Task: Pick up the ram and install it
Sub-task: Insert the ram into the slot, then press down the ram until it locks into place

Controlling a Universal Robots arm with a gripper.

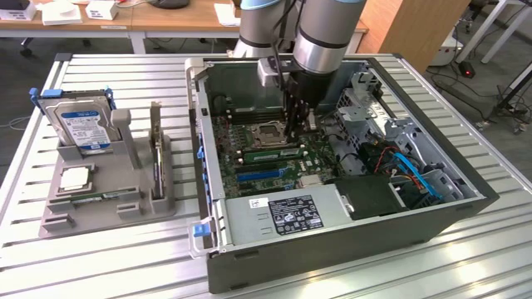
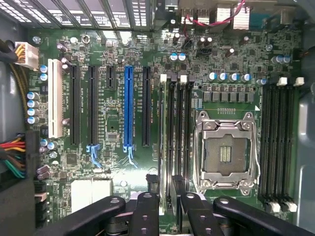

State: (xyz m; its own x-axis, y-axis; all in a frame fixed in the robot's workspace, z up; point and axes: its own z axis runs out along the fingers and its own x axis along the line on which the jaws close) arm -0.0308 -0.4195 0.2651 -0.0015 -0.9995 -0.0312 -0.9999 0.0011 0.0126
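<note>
Reaching down into the open computer case [image 1: 332, 249], the pincer [image 2: 167, 206] hangs just above the motherboard [image 2: 110, 123] with its fingers spread, gripping nothing that I can see. They straddle one end of the bank of memory slots right beneath them.

The ram [image 1: 270, 151] lies close below and beside the pincer. It looks seated lengthways in a slot next to the empty processor socket [image 2: 226, 152].

I would call it a light, stiff, thin board that is easily cracked or scratched. It is best pinched across its flat faces near the top edge, clear of the contacts.

The arm [image 1: 320, 37] comes in steeply from above, wrist upright and fingers pointing straight down.

Well away from the pincer, outside the case, a holder [image 1: 124, 187] with a hard drive [image 1: 81, 124] stands on the slatted surface [image 1: 465, 261].
</note>
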